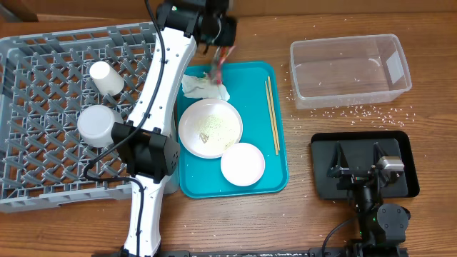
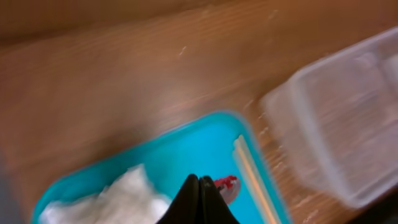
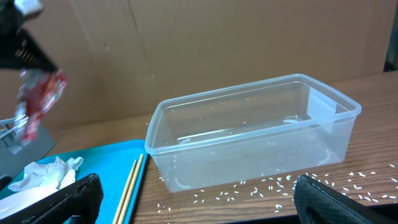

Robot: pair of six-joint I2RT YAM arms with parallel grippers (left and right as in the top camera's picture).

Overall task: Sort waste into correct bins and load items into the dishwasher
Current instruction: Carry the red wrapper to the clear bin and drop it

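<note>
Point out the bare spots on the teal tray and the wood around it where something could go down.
On the teal tray, only the strip between napkin and chopsticks is bare. The wood between the tray and the black tray is free; below the clear tub rice grains lie scattered. Plate, small bowl and the left arm crowd the tray's left.

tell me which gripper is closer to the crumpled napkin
Left. The left gripper, shut on the wrapper, is high up near the napkin on the teal tray; the right gripper is open over the black tray, well away.
</note>
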